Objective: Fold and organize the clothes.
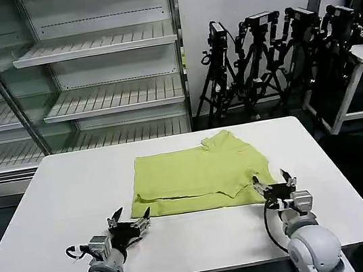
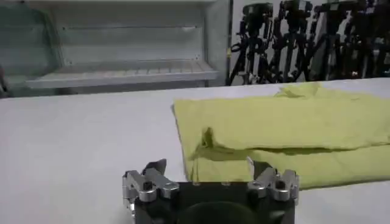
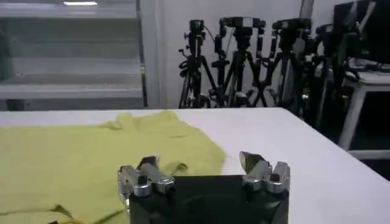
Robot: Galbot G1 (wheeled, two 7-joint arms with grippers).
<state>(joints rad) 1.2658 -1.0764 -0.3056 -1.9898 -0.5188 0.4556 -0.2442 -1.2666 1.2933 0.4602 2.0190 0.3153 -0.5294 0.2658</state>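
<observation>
At the centre of the head view, a little toward the right, the lime T-shirt (image 1: 197,171) lay partly folded on the white table (image 1: 60,195). Its near edge showed a second layer of fabric folded over the first, and a small bump of cloth, maybe a sleeve or the collar, stood up at its far right corner. The shirt was flat except for some soft wrinkles.

Just beside the shirt's near left corner, in the lower left of the frame, was the left gripper (image 1: 130,221). Its fingers were spread wide apart and held nothing. In the left wrist view this gripper (image 2: 210,176) pointed at the folded corner of the shirt (image 2: 286,134), with the tips close to the cloth; I could not tell if they touched it.

Near the shirt's right corner, in the lower right of the head view, was the right gripper (image 1: 275,185). Its fingers were also well apart and empty. In the right wrist view this gripper (image 3: 204,170) hovered at the edge of the shirt (image 3: 91,152), one finger over the fabric and the other over the bare table (image 3: 304,146).

Behind the table stood a glass-door shelf cabinet (image 1: 76,69) in the upper left and a group of black tripods (image 1: 273,61) in the upper right.
</observation>
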